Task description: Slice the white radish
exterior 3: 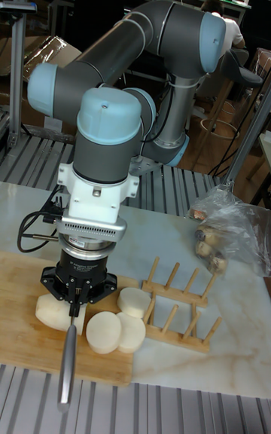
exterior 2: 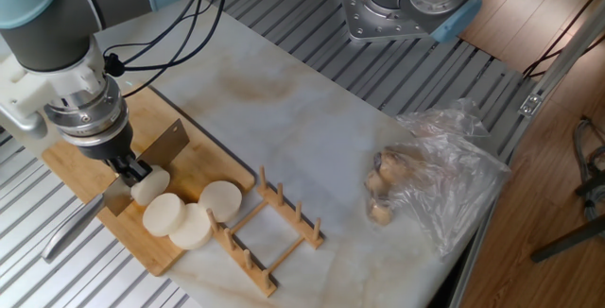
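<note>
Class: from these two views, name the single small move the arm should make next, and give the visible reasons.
Probably press the knife straight down through the radish stub. The gripper, shut on the knife, holds the blade across the stub on the board, and the blade is already into the stub there. Three slices already lie beside it, so one more cut fits.

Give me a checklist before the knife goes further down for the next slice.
1. Knife held in gripper: ok.
2. Blade at radish stub: ok.
3. Stub lies on cutting board: ok.
4. Three cut slices sit beside the blade's path, not under it: ok.
5. Wooden rack off the board: ok.
6. Blade depth in the stub: cannot tell.
</note>
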### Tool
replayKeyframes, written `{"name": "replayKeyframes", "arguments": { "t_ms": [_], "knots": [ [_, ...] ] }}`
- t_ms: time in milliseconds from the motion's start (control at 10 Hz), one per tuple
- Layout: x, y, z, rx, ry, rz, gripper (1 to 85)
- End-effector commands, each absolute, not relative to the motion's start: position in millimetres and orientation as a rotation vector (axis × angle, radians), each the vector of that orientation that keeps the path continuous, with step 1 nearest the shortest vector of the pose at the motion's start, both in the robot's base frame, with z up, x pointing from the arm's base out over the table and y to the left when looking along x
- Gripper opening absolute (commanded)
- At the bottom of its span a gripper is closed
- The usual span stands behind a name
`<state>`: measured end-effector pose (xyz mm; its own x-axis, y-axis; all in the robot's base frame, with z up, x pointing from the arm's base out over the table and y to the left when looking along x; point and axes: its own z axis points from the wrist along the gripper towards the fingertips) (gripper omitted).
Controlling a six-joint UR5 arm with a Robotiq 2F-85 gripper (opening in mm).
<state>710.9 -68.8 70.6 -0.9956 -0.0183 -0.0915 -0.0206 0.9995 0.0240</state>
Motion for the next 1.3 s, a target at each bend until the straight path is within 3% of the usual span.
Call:
{"name": "replayKeyframes", "arguments": {
  "t_ms": [0, 1200],
  "knots": [
    [712.7, -66.6, 70.6, -0.018, 3.046, 0.054, 1.3],
    [713.0, -65.8, 69.9, -0.016, 3.061, 0.062, 1.3]
  ]
}}
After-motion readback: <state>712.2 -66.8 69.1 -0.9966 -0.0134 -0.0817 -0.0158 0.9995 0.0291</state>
